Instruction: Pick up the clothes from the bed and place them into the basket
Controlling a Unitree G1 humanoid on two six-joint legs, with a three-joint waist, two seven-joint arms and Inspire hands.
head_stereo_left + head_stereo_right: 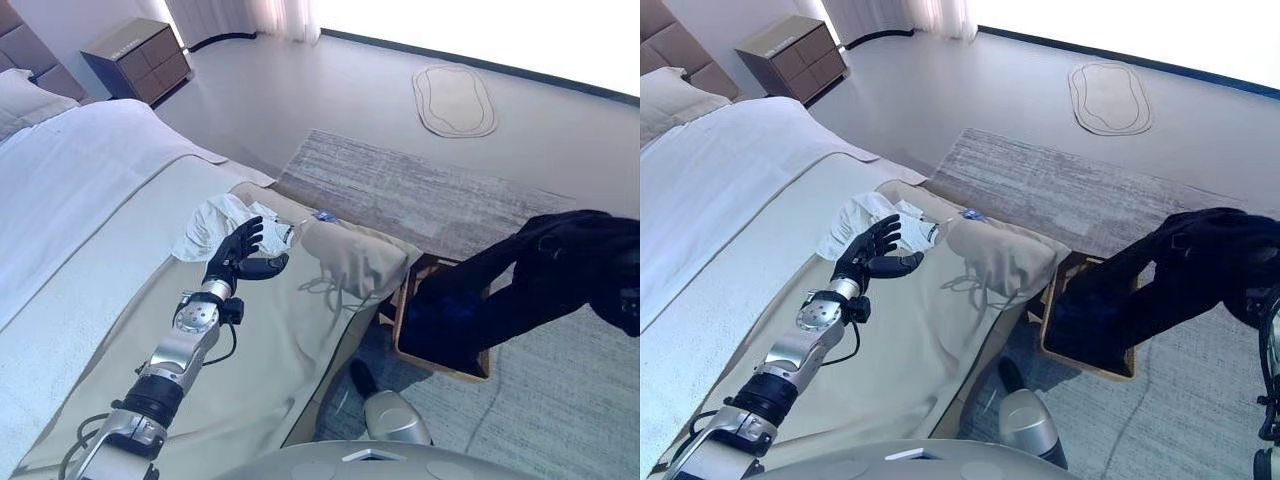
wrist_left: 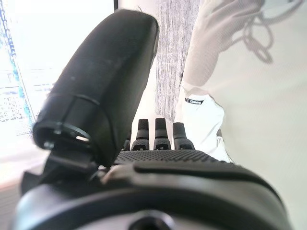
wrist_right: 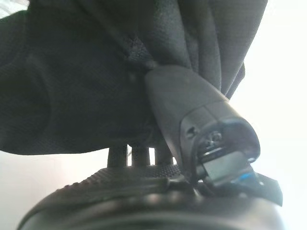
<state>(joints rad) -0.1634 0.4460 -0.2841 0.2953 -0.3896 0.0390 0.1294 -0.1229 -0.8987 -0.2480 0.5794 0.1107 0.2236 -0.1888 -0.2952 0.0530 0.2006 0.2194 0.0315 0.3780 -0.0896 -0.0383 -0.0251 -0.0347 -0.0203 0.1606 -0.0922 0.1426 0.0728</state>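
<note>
A crumpled white garment (image 1: 215, 225) lies on the tan bed cover (image 1: 120, 300) near the bed's foot. My left hand (image 1: 238, 255) hovers open right beside it, fingers stretched toward the cloth (image 2: 201, 115). A beige garment (image 1: 355, 258) with loose drawstrings drapes over the bed's corner. On the floor next to that corner stands the wooden-rimmed basket (image 1: 447, 367). A black garment (image 1: 560, 265) hangs from the right, its lower end trailing into the basket. In the right wrist view my right hand (image 3: 144, 191) is shut on this black cloth (image 3: 72, 86), the thumb pressed into its folds.
A white duvet (image 1: 70, 180) and a pillow (image 1: 22, 100) cover the bed's far side. A brown nightstand (image 1: 140, 58) stands by the headboard. A grey rug (image 1: 400, 185) lies beyond the bed's foot, and an oval mat (image 1: 455, 100) lies near the window.
</note>
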